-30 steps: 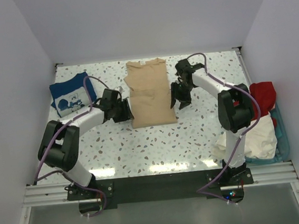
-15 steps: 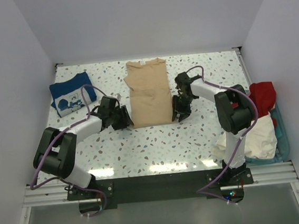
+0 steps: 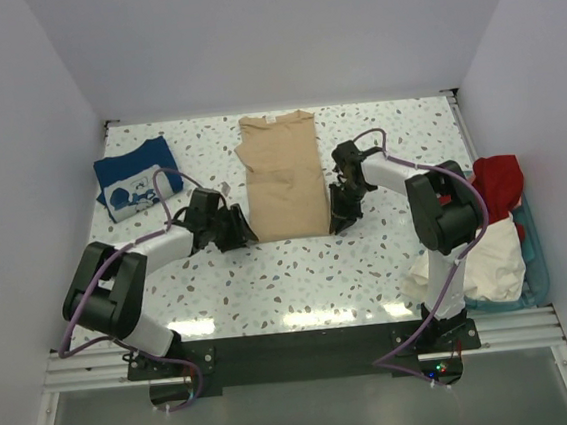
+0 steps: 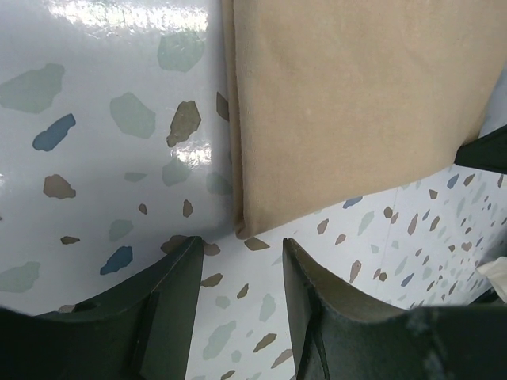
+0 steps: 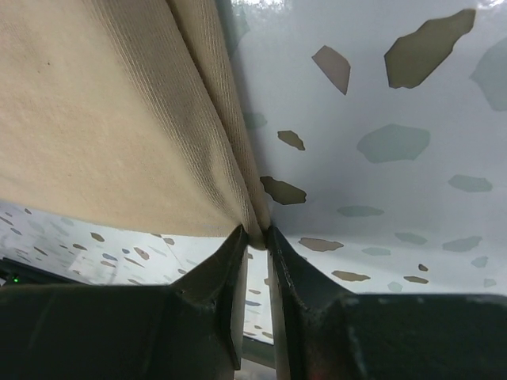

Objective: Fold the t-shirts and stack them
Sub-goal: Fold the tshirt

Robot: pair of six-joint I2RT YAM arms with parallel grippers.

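- Top view. Tan t-shirt (image 3: 282,177): folded into a long narrow panel with the collar at the far end, lying flat on the speckled table (image 3: 388,253), mid-width.
- Top view. Navy t-shirt (image 3: 135,179): folded, white print up, well apart from the tan t-shirt on its left side.
- Top view. Red t-shirt (image 3: 498,180) and cream-white t-shirt (image 3: 489,258): bunched together in the teal basket (image 3: 535,238), well to the right of the tan t-shirt and beyond the table's right edge.
- Top view. My left gripper (image 3: 237,229): low on the table, just beside the tan t-shirt's near left corner.
- Top view. My right gripper (image 3: 340,217): low on the table, at the tan t-shirt's near right corner.
- Left wrist view. My left gripper (image 4: 240,245): jaws parted to a moderate gap, nothing between them. The dark fingers (image 4: 170,301) frame bare table (image 4: 103,158). The tan t-shirt (image 4: 356,95) shows its near left corner just ahead of the gap, flat and apart from the tips.
- Right wrist view. My right gripper (image 5: 255,232): jaws drawn nearly together, only a thin slit between the fingers (image 5: 214,277). The near right corner of the tan t-shirt (image 5: 103,119) runs down into the tips and is pinched there, its folded edge layered and ribbed. Bare table (image 5: 380,95) lies to the right of that edge.
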